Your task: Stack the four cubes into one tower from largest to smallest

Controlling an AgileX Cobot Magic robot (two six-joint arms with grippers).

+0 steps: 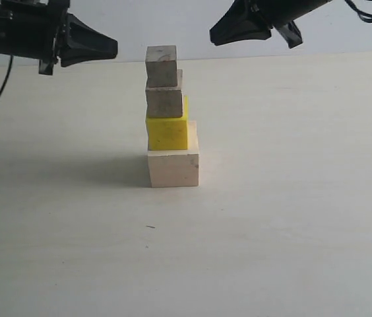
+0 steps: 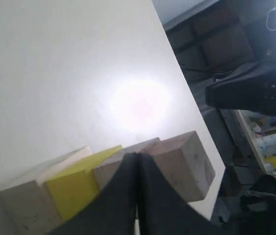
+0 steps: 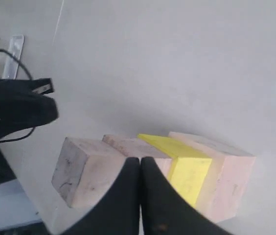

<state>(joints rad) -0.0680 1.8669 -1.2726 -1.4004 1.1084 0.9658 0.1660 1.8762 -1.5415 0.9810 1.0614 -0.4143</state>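
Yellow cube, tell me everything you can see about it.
The yellow cube is bright, solid-coloured and matte, with flat faces. It stands upright, second from the bottom, resting on the large pale wood cube and shifted toward that cube's left side in the exterior view. A smaller wood cube sits on it.

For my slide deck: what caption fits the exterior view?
Four-cube tower on the table, largest to smallest, with the left gripper and right gripper shut and clear of it.
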